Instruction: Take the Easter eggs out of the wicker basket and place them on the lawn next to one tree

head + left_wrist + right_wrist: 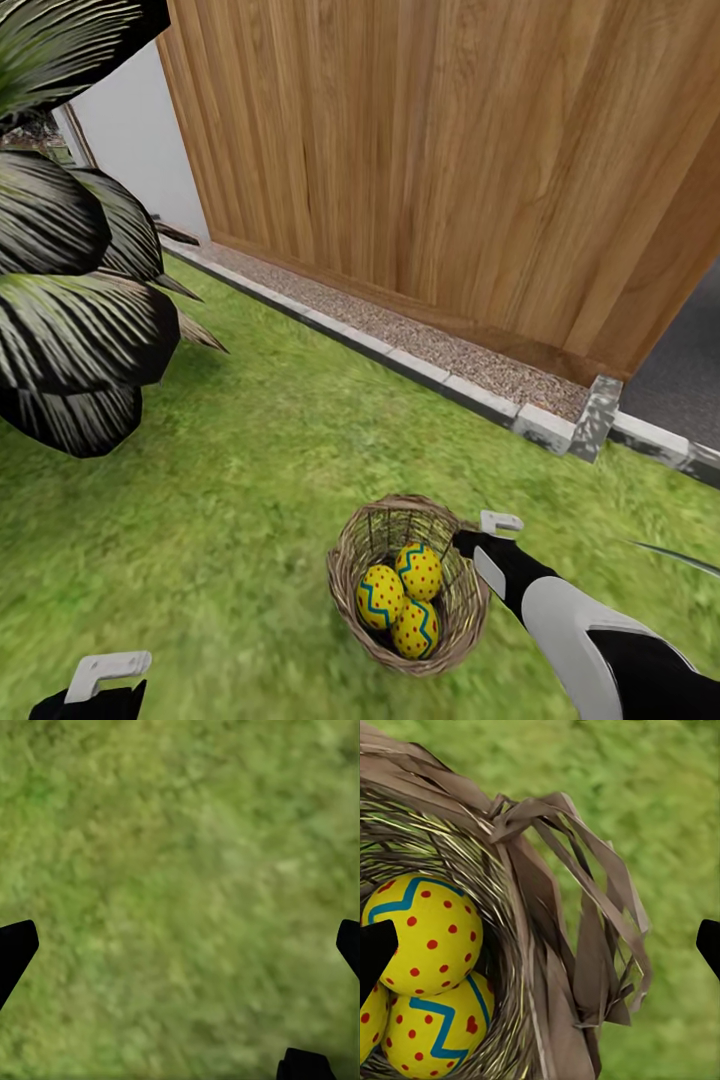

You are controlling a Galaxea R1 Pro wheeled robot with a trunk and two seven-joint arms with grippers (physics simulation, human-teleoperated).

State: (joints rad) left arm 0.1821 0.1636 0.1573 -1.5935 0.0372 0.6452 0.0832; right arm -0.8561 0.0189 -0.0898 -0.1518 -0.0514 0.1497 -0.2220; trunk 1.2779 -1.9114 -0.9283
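Right now all three Easter eggs sit deep in the wicker basket, bunched together at the bottom. The basket stands on the lawn, not far from a stone curb and a big wooden wall. I see no thick pale tree trunk from here, just a dark spiky plant off to the left.

My right gripper hangs just by the basket's rim, on the side near its loop handle. In its wrist view the two finger tips are wide apart, so it is open and holds nothing. My left gripper is low over bare grass, well away from the basket. It looks open too, with nothing between its fingers.

Here is what I worry about. The right gripper is lined up over the rim, not over an egg. If I go down from here, a finger could catch the twigs or the handle and tip the basket over. Then the eggs could roll out across the grass. The eggs also touch each other, so grabbing one may push the others around. They are round and smooth, so a bad squeeze could make one pop out.
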